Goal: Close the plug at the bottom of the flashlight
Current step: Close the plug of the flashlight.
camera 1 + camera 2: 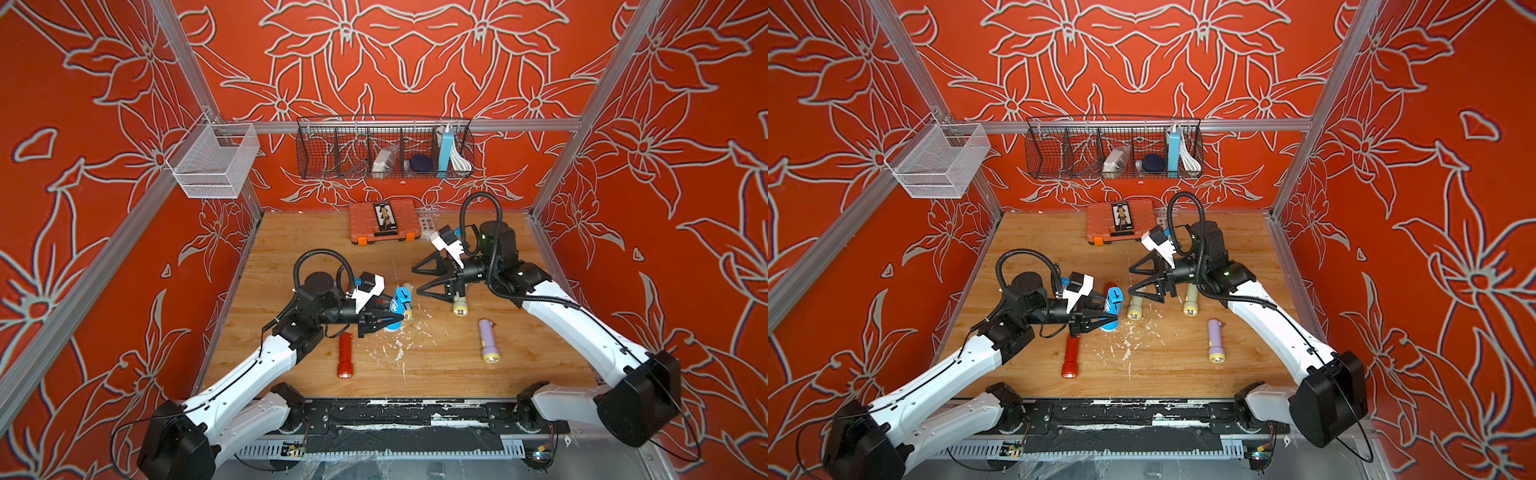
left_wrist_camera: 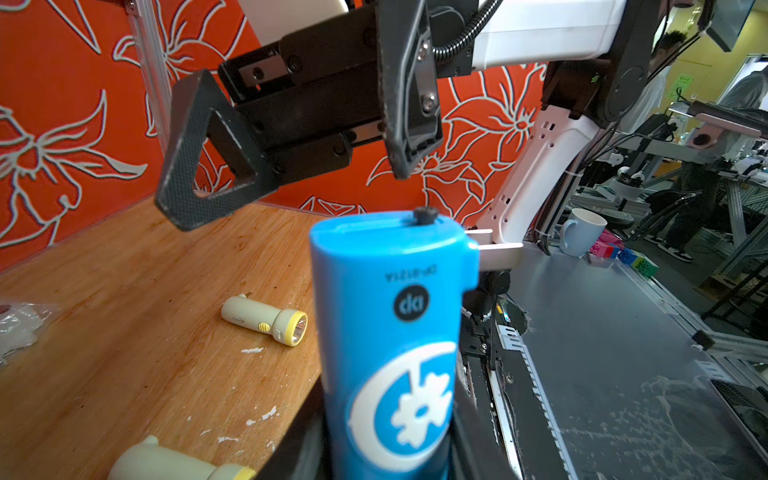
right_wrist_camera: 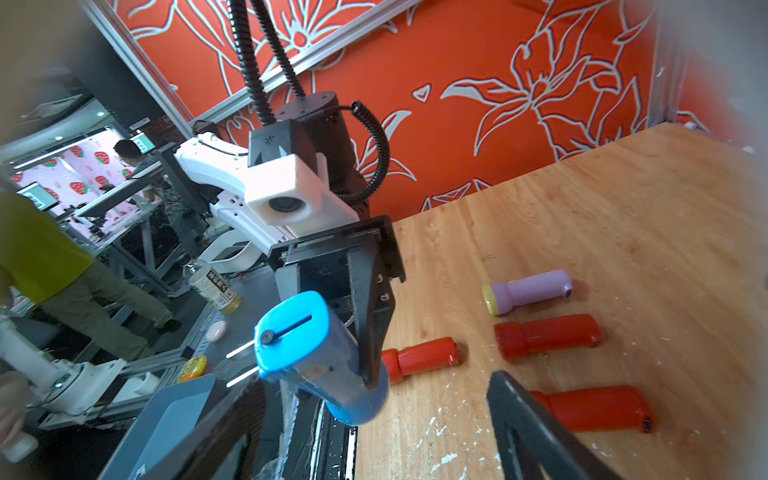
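1. While our left gripper [image 1: 394,311] clenches the blue flashlight [image 1: 402,300] near the centre of the table [image 1: 540,374], its plug prongs [image 2: 498,249] stick out.
2. We see our right gripper [image 1: 415,281], jaws spread and empty, at its one o'clock.

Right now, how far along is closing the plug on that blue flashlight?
Done: the left gripper is shut on the blue flashlight, bottom end up. In hand: the right gripper hangs open near that end. Left: the plug prongs stick out from the base, so folding them in is not yet done.
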`<state>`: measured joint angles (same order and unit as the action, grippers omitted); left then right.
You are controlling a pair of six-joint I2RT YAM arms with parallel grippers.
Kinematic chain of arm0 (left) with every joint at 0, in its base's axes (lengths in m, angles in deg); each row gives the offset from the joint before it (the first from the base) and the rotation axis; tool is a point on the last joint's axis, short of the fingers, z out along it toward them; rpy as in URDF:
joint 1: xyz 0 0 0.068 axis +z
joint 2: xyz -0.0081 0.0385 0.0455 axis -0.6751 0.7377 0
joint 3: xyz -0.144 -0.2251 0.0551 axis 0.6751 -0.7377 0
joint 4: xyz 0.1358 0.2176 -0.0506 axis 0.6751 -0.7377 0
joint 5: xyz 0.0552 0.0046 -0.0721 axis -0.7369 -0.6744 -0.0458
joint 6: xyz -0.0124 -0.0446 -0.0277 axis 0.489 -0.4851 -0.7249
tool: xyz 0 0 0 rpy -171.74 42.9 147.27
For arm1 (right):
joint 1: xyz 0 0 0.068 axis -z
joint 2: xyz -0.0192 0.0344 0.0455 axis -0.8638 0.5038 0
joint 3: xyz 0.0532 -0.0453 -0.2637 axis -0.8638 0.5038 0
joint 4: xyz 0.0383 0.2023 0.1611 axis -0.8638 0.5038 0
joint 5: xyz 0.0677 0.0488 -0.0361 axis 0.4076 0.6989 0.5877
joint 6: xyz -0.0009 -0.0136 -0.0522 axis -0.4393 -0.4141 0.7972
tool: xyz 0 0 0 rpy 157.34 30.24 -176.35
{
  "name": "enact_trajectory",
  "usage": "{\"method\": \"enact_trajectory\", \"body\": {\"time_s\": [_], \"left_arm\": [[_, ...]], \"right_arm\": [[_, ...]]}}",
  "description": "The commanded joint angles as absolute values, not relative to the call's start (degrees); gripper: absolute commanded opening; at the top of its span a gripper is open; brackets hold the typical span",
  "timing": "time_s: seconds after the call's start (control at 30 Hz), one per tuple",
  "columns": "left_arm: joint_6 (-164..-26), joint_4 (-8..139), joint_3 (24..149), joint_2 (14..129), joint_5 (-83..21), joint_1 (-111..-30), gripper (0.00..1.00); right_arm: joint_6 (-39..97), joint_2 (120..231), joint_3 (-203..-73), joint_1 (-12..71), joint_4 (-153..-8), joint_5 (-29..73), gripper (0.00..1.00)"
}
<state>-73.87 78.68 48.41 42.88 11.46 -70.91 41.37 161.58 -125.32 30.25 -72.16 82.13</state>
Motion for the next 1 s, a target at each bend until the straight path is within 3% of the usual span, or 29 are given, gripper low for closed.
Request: {"method": "enact_trajectory", "body": {"time_s": [0.0, 0.33, 0.97], "left_arm": [[-72.4, 81.0, 48.9, 42.8, 14.3, -70.9, 0.0], [-70.2, 78.1, 49.9, 42.2, 14.8, -71.8, 0.0], [-68.9, 76.1, 50.7, 41.8, 14.1, -72.2, 0.0]], "right_arm": [[45.2, 162.7, -128.5, 28.6, -70.2, 85.8, 0.84], [48.2, 165.9, -131.9, 26.0, -65.3, 87.2, 0.74], [49.5, 165.9, -132.1, 24.1, -62.9, 86.4, 0.7]]}}
